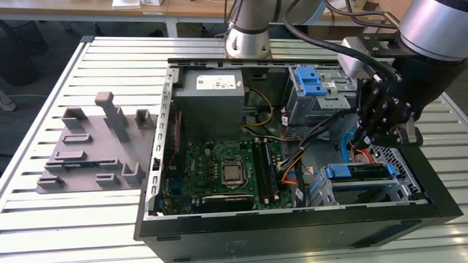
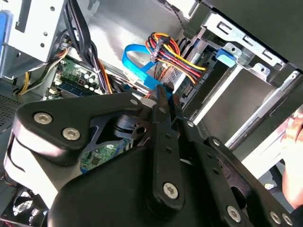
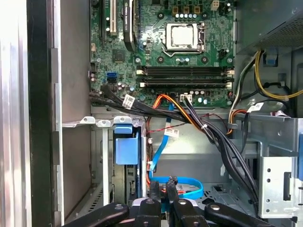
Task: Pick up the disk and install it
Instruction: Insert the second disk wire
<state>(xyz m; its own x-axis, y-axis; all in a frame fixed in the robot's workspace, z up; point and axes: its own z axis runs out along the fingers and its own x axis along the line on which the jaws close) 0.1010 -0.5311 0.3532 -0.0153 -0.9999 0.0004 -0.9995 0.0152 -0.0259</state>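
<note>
This looks like a robot lab. An open computer case (image 1: 292,164) lies on a metal desk (image 1: 87,219) with long grooves, a robot arm (image 1: 249,27) stands behind it, and wooden desks (image 1: 87,8) stand farther back.

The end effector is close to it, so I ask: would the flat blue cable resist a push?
The flat blue cable probably flexes easily: it already lies in a loose curve. It looks thin, so likely light. It might snag on the bundled black wires nearby.

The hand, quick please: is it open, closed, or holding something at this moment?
Hand: holding something thin between the fingertips, low inside the computer case by the blue cable.
</note>
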